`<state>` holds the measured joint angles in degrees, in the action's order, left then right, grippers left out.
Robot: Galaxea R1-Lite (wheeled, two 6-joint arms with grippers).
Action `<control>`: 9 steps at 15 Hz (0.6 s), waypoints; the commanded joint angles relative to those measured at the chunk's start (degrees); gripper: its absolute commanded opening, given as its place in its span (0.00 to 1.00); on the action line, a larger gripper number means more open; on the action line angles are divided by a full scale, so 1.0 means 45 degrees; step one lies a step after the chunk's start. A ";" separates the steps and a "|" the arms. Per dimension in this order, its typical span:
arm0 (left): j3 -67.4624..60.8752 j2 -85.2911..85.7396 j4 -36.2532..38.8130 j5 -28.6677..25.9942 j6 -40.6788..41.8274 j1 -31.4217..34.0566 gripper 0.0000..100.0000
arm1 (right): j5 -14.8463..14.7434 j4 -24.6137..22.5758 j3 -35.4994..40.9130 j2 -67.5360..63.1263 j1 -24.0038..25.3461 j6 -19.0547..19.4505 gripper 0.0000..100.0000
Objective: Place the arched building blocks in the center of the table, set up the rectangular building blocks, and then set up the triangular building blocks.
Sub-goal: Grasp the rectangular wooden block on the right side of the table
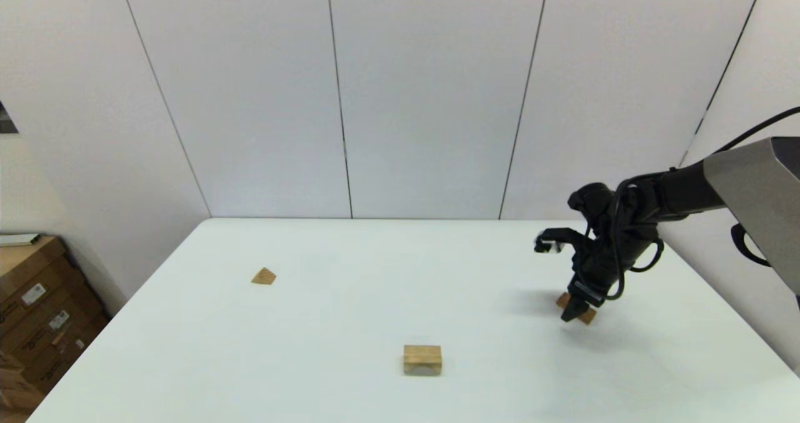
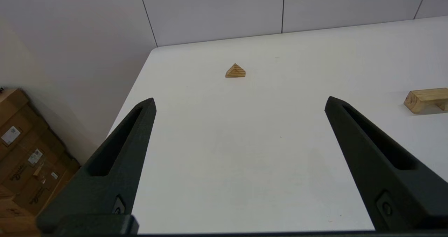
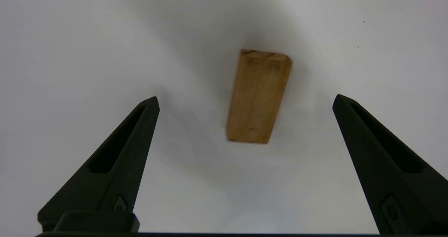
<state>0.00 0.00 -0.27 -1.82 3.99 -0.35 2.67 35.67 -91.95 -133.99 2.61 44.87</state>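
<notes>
From the head camera, the right gripper (image 1: 575, 313) hung over the rectangular block (image 1: 585, 315) on the table (image 1: 312, 323) to the right; the arched block (image 1: 422, 358) stood near centre. The left wrist camera showed the left gripper (image 2: 239, 102) spread wide, holding nothing (triangular block (image 2: 235, 71) beyond). The right wrist camera showed fingers (image 3: 119, 153) wide apart, the bar lying flat between.

White table (image 1: 350, 323) — arched block (image 1: 422, 358), triangular wedge (image 1: 264, 276), flat bar (image 1: 585, 315)

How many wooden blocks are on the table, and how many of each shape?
Light-wood arched block with a curved cut-out: 1
Light-wood flat rectangular bar: 1
Small light-wood triangular wedge with striped grain: 1
Total: 3 blocks on the white table
</notes>
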 commanded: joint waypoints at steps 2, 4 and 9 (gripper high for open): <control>0.0000 -0.0020 0.0001 -0.0007 0.0013 0.0000 1.00 | -0.0105 0.0042 -0.0503 -0.0752 -0.0150 0.0067 1.00; 0.0000 -0.0020 0.0001 -0.0007 0.0013 0.0000 1.00 | -0.0105 0.0042 -0.0542 -0.0811 -0.0189 0.0067 1.00; 0.0000 -0.0020 0.0001 -0.0007 0.0013 0.0000 1.00 | -0.0105 0.0101 -0.0542 -0.0811 -0.0209 0.0067 1.00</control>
<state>0.00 0.00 -0.24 -1.82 4.01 -0.33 2.15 35.78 -94.49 -137.81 1.65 44.90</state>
